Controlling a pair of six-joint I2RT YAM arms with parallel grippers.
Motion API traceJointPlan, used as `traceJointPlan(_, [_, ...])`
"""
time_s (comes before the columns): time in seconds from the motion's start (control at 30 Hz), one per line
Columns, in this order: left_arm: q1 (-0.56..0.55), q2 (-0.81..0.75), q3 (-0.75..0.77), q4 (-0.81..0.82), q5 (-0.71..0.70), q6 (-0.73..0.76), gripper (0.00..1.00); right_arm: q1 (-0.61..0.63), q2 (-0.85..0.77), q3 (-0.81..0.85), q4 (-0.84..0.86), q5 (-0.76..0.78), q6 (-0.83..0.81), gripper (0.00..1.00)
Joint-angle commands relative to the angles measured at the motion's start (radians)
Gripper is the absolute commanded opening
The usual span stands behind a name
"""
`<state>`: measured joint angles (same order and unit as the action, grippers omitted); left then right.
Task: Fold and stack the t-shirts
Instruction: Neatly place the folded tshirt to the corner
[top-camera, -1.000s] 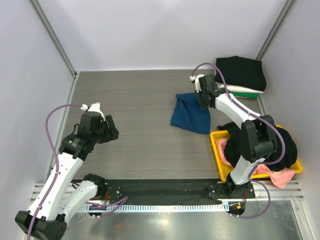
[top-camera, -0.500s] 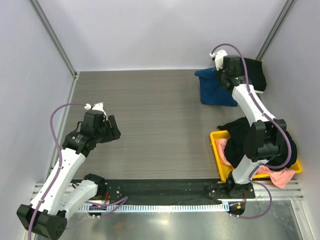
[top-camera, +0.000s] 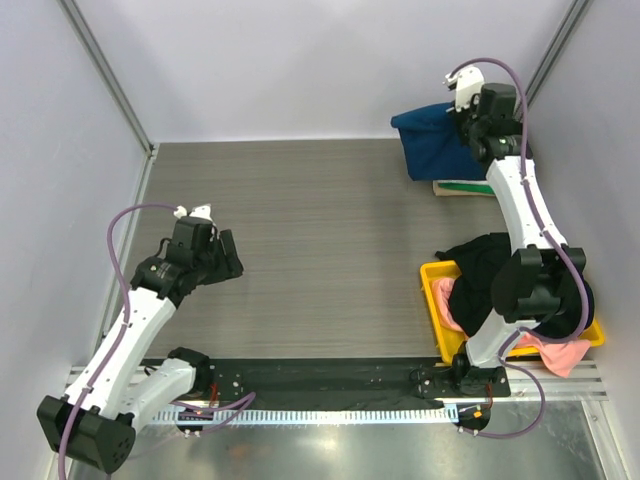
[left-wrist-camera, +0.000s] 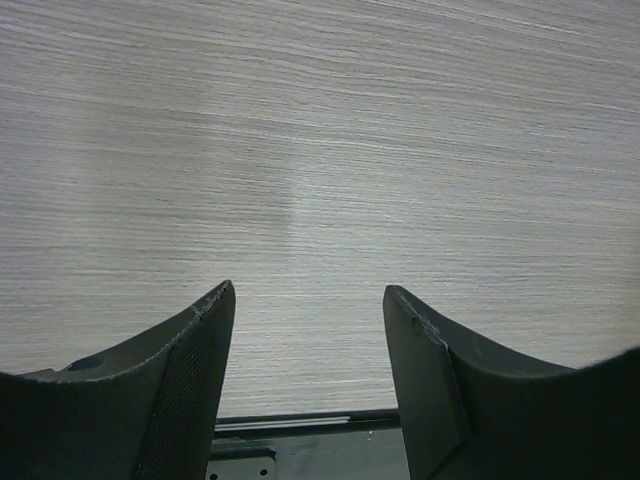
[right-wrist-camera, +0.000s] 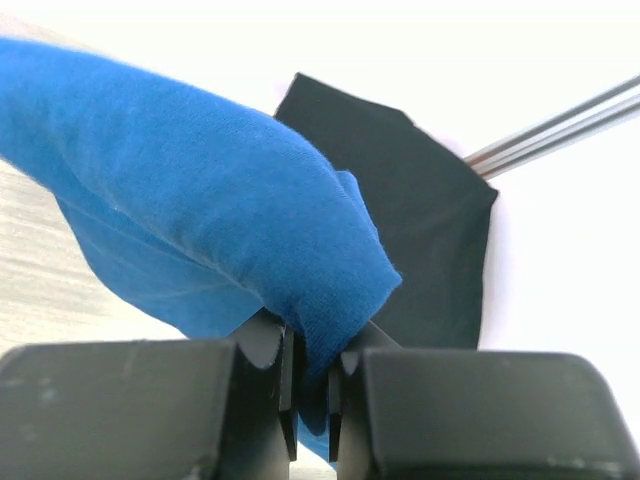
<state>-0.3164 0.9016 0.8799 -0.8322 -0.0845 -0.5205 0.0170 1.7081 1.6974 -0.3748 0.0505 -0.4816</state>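
With fingers of right gripper (right-wrist-camera: 312, 352) pinched on the blue t-shirt (right-wrist-camera: 200, 180), lower squarely onto the stack (top-camera: 462, 186) at the table's (top-camera: 300, 220) far right corner; hold left gripper (left-wrist-camera: 309, 288) spread, clear.

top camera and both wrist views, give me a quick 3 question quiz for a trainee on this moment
1. True or false: the right gripper is shut on the blue t-shirt.
2. What is between the fingers of the left gripper? A: a black shirt. B: nothing, only the table beneath. C: a pink shirt.
3. Fill in: the yellow bin stands beside the base of the ___ arm.

Key: 1 true; 2 B; 3 right.
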Motion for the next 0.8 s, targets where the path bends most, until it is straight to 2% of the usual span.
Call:
traceJointPlan(0.0, [0.002,0.013,-0.001,0.033,0.015,0.004,0.63,-0.058,-0.067,0.076,0.065,-0.078,0.024,0.01])
traceJointPlan(0.37, [0.002,0.029,-0.001,0.033,0.015,0.002,0.63,-0.156,-0.036,0.149,0.063,-0.195,0.055,0.01])
traceJointPlan(0.77, [0.002,0.046,0.001,0.028,0.005,-0.001,0.62,-0.206,0.024,0.191,0.051,-0.238,0.054,0.01])
